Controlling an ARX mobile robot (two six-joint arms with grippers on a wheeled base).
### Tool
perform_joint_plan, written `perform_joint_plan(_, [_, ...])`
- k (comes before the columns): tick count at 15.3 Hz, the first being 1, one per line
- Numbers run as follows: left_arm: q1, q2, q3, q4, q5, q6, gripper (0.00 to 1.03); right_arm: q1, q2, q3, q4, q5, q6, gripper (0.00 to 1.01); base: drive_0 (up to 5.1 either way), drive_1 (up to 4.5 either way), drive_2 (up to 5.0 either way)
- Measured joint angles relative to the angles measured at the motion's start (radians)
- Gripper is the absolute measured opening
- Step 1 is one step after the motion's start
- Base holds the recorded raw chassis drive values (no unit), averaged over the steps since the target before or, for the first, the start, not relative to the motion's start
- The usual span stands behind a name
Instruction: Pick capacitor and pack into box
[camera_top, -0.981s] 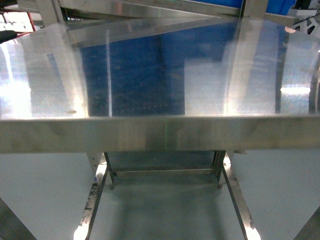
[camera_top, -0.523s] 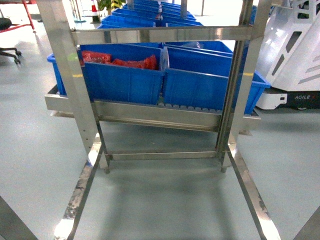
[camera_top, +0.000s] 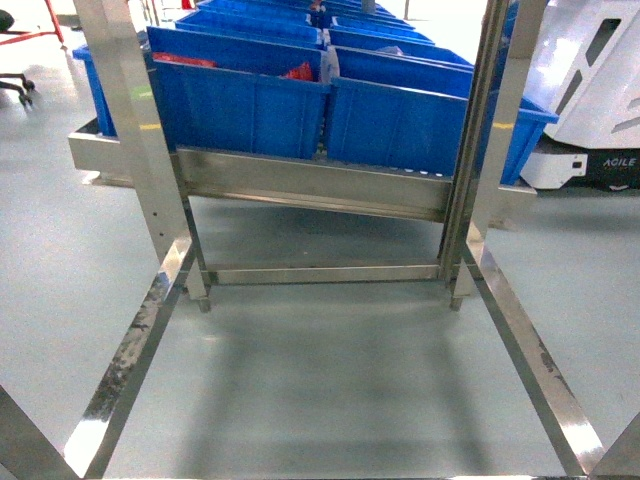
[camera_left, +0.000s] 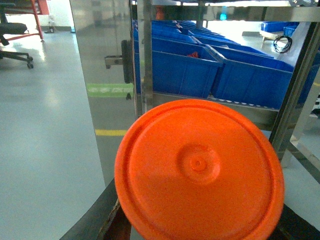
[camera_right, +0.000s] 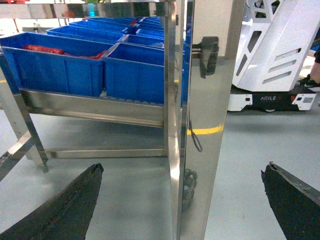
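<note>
A round orange capacitor (camera_left: 200, 170) fills the lower half of the left wrist view, flat end with a small centre nub facing the camera. My left gripper (camera_left: 200, 221) is shut on it, with one dark finger (camera_left: 100, 217) showing at its lower left edge and a sliver of the other at the lower right. It hangs above the grey floor in front of a steel rack. My right gripper (camera_right: 183, 169) is open and holds nothing; a steel post (camera_right: 200, 125) stands beyond the gap. The box is out of view. Neither gripper shows in the head view.
A steel rack (camera_top: 140, 160) holds rows of blue bins (camera_top: 240, 100) on a low sloped shelf, some with red parts (camera_top: 300, 72). Its floor rails (camera_top: 530, 350) run toward me. A white robot base (camera_top: 590, 90) stands at the right. An office chair (camera_left: 15, 40) is far left.
The head view has swung down from a shiny steel table top to the rack's low shelf and the floor. The blue bins now sit higher in the frame.
</note>
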Motion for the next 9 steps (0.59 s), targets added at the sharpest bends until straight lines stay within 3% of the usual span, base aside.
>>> perform_joint_plan(5, [0.000, 0.000, 0.000, 0.000, 0.000, 0.000, 0.44, 0.000, 0.000, 0.000, 0.002, 0.000, 0.000, 0.98, 0.0, 0.00, 0.0])
perform_joint_plan(9, [0.000, 0.000, 0.000, 0.001, 0.001, 0.000, 0.44, 0.000, 0.000, 0.000, 0.002, 0.001, 0.000, 0.98, -4.8, 2.57, 2.6])
